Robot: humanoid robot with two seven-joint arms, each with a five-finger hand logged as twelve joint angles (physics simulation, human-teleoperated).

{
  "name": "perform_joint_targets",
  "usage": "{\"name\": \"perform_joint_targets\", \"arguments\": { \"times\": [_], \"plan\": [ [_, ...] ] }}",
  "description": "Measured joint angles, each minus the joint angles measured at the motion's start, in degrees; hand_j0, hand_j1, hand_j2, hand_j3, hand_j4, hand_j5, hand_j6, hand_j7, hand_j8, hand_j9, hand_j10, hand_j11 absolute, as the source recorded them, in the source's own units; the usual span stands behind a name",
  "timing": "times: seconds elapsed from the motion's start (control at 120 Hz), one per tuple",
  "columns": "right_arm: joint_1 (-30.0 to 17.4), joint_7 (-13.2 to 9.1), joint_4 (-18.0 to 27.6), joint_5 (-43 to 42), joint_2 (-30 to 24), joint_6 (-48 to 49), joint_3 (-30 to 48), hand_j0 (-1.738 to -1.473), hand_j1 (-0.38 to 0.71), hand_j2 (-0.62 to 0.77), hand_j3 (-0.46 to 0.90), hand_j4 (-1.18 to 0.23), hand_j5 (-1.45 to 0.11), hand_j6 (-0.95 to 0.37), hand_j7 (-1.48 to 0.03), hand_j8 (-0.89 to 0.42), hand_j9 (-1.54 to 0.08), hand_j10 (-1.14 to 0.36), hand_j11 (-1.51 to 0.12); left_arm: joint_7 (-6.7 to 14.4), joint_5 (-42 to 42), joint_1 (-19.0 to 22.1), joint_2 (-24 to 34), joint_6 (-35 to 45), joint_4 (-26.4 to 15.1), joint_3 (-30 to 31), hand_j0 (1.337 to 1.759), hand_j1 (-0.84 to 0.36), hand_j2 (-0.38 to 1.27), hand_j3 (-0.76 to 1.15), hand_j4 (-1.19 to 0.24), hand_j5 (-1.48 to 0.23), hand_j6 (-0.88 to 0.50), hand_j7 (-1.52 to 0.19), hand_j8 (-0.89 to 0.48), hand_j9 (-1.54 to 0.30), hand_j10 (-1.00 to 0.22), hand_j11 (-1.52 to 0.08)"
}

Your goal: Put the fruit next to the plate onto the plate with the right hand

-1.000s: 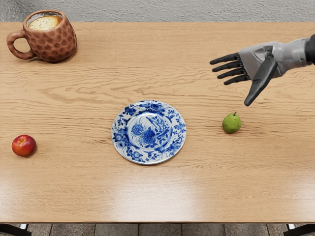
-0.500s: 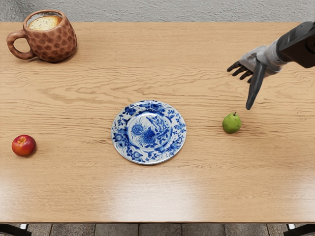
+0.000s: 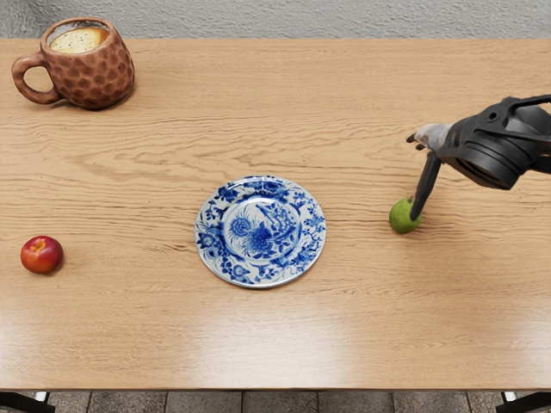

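Note:
A small green pear (image 3: pixel 401 217) lies on the wooden table, right of the blue-and-white patterned plate (image 3: pixel 211 245), which has nothing on it. My right hand (image 3: pixel 421 172) comes in from the right edge and hovers just above and right of the pear. Its dark thumb points straight down, and the tip reaches the pear's right side. The other fingers are mostly hidden behind the wrist and close on nothing. The pear rests on the table, not grasped. The left arm does not show.
A red apple (image 3: pixel 41 255) lies far left near the table's edge. A brown dimpled mug (image 3: pixel 82 62) with a pale filling stands at the back left corner. Bare wood separates the pear from the plate.
My right hand has dropped and turned, moving from high above the pear down to it; the spread fingers have swung out of sight behind the wrist. The pear has not moved.

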Motion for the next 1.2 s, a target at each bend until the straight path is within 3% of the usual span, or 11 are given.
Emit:
{"name": "perform_joint_targets", "arguments": {
  "times": [0.417, 0.617, 1.2],
  "plan": [
    [-7.28, 0.00, 0.77, -8.91, 2.87, -8.55, 0.08, -1.658, -0.32, 0.00, 0.00, -0.03, -0.03, -0.03, -0.03, -0.03, -0.03, -0.03, -0.03, 0.00, 0.00, 0.00, 0.00, 0.00, 0.00, 0.00, 1.658, 0.35, 0.00, 0.00, 0.00, 0.00, 0.00, 0.00, 0.00, 0.00, 0.00, 0.00],
    [-10.68, 0.00, -0.78, -10.13, 3.23, -8.75, 1.25, -1.658, -0.24, -0.02, 0.00, -0.09, -0.12, -0.09, -0.12, -0.09, -0.12, -0.09, -0.12, 0.00, 0.00, 0.00, 0.00, 0.00, 0.00, 0.00, 1.658, 0.35, 0.00, 0.00, 0.00, 0.00, 0.00, 0.00, 0.00, 0.00, 0.00, 0.00],
    [-11.56, 0.00, -1.20, -10.19, 5.34, -8.47, 4.20, -1.658, -0.12, -0.04, 0.00, -0.19, -0.25, -0.19, -0.25, -0.19, -0.25, -0.19, -0.25, 0.00, 0.00, 0.00, 0.00, 0.00, 0.00, 0.00, 1.658, 0.35, 0.00, 0.00, 0.00, 0.00, 0.00, 0.00, 0.00, 0.00, 0.00, 0.00]
  ]
}}
